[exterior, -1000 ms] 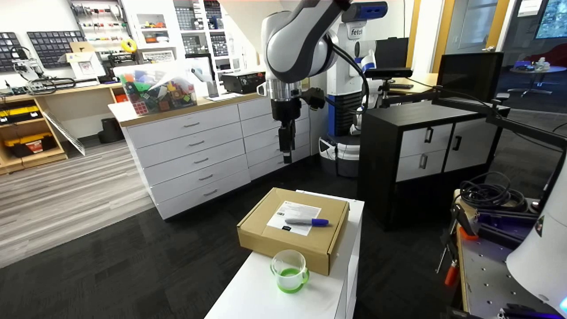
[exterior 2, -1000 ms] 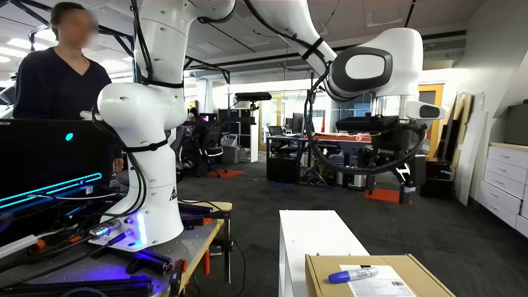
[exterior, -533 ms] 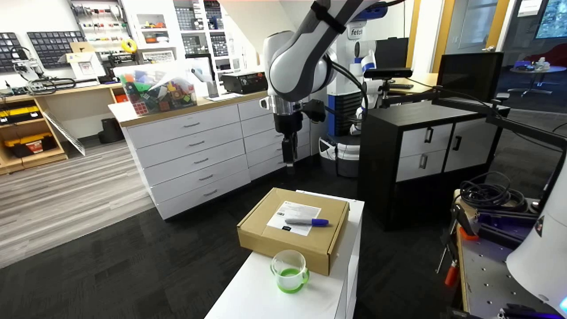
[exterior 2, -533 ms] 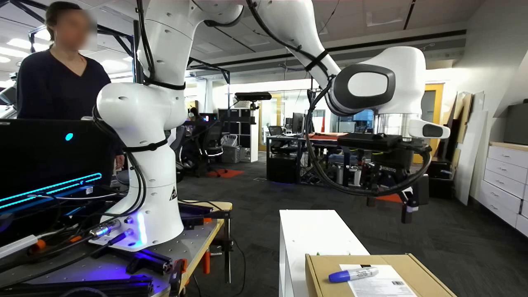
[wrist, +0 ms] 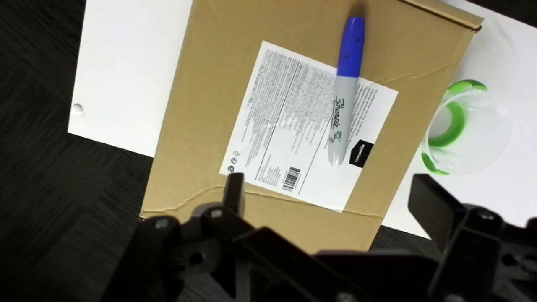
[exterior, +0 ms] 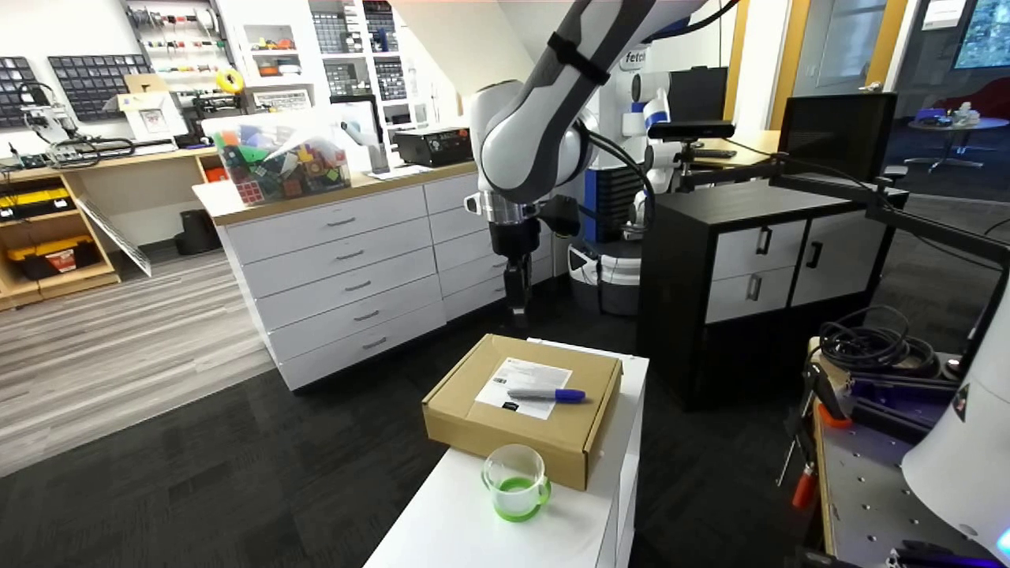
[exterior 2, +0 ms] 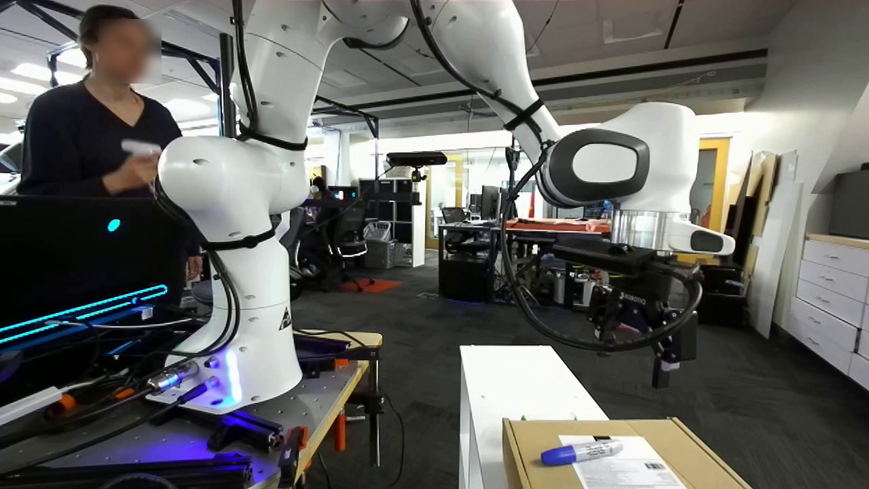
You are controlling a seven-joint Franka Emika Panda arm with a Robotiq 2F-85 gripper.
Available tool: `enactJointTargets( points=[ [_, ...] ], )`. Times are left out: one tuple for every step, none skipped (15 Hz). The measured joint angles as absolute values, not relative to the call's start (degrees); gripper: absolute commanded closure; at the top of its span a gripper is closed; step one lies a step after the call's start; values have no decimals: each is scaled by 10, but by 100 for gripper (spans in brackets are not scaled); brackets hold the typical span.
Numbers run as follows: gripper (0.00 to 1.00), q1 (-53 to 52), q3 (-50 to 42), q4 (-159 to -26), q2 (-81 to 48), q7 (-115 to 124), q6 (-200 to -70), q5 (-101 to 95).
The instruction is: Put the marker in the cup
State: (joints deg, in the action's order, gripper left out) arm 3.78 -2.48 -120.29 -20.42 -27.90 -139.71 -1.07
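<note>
1. On top of the cardboard box (wrist: pixel 188 134): the marker (wrist: pixel 346 96), lying flat. Grey body rests across the white label (wrist: pixel 289 126); blue cap runs past the label's edge onto bare tan cardboard.
2. Beside the box, on the white counter (exterior: pixel 450 521): the cup (exterior: pixel 517 491), clear, green base and handles, standing upright. Whether it touches the box wall, cannot tell.
3. Higher than the box: fingers (wrist: pixel 434 205), pointing down, spread wide, holding nothing. In the wrist view one end of the box shows between them. In both exterior views they stand apart from box and marker.
4. Also above the box: white-and-grey arm (exterior 2: pixel 604 156).
5. Well apart from the box, in an exterior view: a person (exterior 2: pixel 88 149) in a dark top, holding up a white object (exterior 2: pixel 139 147).
</note>
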Motion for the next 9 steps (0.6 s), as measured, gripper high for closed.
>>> enactJointTargets(
  points=[
    [0,38,-24,-1203,-204,-279,-1397,-11],
    [0,38,-24,-1203,-204,-278,-1397,-11],
    [0,38,-23,-1203,-204,-278,-1397,-11],
    [0,38,-23,-1203,-204,-278,-1397,-11],
    [0,38,-23,-1203,-204,-278,-1397,-11],
    [0,39,-23,-1203,-204,-278,-1397,-11],
    [0,39,-22,-1203,-204,-278,-1397,-11],
    [0,39,-21,-1203,-205,-278,-1397,-11],
    [0,39,-20,-1203,-208,-278,-1397,-11]
  ],
)
